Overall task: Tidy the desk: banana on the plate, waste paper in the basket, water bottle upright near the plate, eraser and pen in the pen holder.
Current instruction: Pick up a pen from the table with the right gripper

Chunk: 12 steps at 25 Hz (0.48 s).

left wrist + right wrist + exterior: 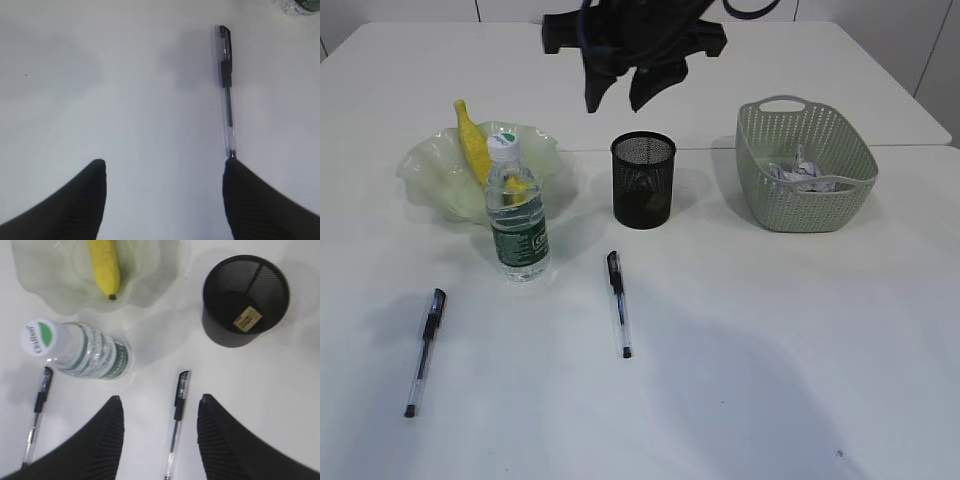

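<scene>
On the white desk (740,390), left to right, lie a clear-barrelled pen with a black cap (424,351), cap away from the camera, then the yellow banana (473,143) in the pale green ruffled plate (425,170), and the clear water bottle with a dark green label (517,208) upright just in front. A second pen (618,302) lies lengthwise before the black mesh pen holder (643,180); crumpled white paper (805,175) sits in the sage-green basket (805,165). Only the right wrist view shows the small yellowish eraser (248,319) on the holder's floor and partly legible writing on the bottle cap. The left fingers (164,167) are spread wide and empty; the right fingers (160,402) are high above the desk, apart, gripping nothing.
</scene>
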{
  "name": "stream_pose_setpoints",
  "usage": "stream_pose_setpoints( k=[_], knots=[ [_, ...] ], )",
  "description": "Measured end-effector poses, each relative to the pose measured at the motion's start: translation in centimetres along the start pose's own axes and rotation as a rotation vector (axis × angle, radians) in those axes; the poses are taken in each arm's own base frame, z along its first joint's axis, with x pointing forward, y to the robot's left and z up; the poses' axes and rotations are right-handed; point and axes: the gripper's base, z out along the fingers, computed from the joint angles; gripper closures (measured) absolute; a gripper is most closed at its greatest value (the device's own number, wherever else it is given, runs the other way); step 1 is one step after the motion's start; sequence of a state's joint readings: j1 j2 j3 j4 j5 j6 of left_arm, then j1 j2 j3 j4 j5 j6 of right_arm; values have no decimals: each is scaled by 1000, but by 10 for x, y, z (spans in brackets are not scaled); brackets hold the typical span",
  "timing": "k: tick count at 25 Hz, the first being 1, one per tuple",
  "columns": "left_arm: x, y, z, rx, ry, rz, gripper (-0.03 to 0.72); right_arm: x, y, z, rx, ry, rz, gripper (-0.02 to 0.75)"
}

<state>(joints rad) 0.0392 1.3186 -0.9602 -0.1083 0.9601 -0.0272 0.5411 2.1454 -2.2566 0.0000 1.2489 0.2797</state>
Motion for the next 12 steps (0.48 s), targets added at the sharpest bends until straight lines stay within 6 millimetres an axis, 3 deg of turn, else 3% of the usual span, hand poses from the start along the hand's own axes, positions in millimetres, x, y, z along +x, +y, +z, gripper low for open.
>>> stream_pose_setpoints(
  k=[5, 12],
  knots=[
    [0, 0, 0, 0, 0, 0, 179, 11, 30, 14, -22, 36, 2, 379],
    [0, 0, 0, 0, 2, 0, 179, 24, 37, 60, -16, 142, 53, 379]
  ],
)
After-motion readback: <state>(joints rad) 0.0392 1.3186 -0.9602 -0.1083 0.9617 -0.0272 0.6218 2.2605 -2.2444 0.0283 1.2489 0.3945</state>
